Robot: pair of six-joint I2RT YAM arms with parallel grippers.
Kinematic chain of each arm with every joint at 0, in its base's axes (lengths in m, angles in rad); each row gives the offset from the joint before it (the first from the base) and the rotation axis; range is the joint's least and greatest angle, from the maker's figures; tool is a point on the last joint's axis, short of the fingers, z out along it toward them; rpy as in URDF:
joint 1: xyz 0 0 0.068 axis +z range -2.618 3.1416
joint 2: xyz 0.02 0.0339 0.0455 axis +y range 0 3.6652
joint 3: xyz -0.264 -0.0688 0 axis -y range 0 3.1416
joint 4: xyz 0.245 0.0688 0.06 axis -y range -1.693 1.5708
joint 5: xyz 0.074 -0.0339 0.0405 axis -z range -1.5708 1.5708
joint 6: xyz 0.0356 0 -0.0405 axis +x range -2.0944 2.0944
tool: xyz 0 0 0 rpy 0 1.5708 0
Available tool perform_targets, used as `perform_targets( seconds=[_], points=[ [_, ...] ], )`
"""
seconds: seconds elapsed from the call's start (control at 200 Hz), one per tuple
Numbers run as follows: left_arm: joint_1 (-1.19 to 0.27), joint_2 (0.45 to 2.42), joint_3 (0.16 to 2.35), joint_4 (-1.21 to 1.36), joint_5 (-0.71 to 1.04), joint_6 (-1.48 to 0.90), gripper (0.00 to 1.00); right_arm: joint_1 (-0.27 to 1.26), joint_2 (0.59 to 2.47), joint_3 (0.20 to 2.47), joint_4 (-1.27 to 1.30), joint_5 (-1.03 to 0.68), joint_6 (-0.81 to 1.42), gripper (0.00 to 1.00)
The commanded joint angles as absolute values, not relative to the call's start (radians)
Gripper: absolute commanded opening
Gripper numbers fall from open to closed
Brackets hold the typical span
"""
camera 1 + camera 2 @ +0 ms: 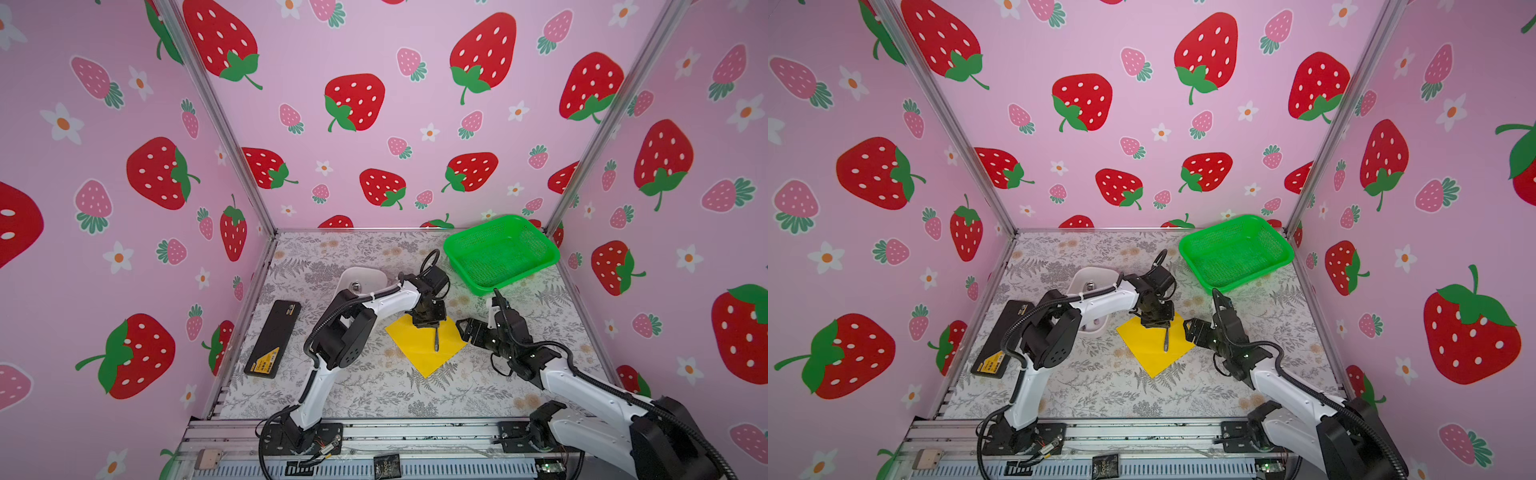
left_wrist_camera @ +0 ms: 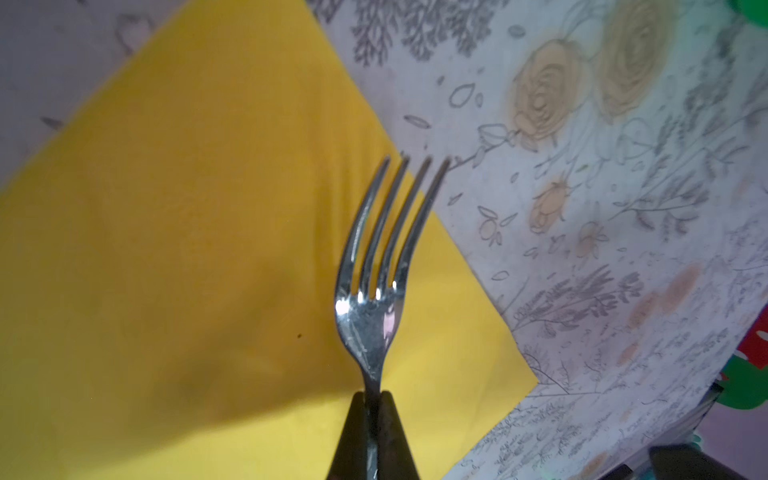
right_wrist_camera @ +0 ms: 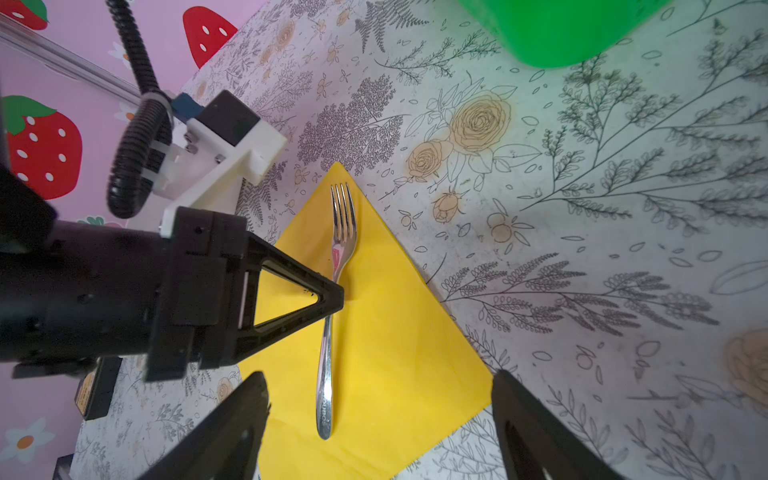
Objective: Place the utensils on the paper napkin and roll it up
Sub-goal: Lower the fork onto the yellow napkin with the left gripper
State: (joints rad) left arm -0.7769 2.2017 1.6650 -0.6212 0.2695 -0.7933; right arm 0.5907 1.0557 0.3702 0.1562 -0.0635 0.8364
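Over the paper napkin, the left gripper stood clamped on the neck of the fork, which apparently lay on the sheet, so the next move needed a release, with the right gripper spread wide beside it.

The left arm rises from its near-left base, elbow lifted, and reaches right toward the middle, its wrist bent so the left gripper points down, jaws pinched tight on the neck of a fork. The right arm stretches low from the near right, and the right gripper aims leftward with its jaws spread wide and nothing between them.
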Motion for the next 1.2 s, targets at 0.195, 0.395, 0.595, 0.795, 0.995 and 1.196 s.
perform_targets(
  seconds=[0.195,0.395,0.595,0.795,0.995,1.196],
  points=[
    [-0.772,2.207,1.694,-0.627,0.245,-0.808,0.0,0.586,1.081,0.387,0.15,-0.081,0.828,0.86],
    [-0.767,2.213,1.715,-0.655,0.215,-0.789,0.03,0.585,1.096,0.395,0.149,-0.086,0.825,0.86],
    [-0.767,2.209,1.703,-0.639,0.218,-0.796,0.04,0.586,1.103,0.394,0.15,-0.086,0.826,0.86],
    [-0.767,2.209,1.689,-0.616,0.251,-0.808,0.04,0.586,1.1,0.394,0.147,-0.089,0.826,0.86],
    [-0.766,2.201,1.677,-0.599,0.268,-0.811,0.1,0.586,1.097,0.391,0.149,-0.091,0.83,0.86],
    [-0.765,2.191,1.669,-0.602,0.246,-0.813,0.11,0.586,1.091,0.395,0.14,-0.091,0.83,0.86]
  ],
)
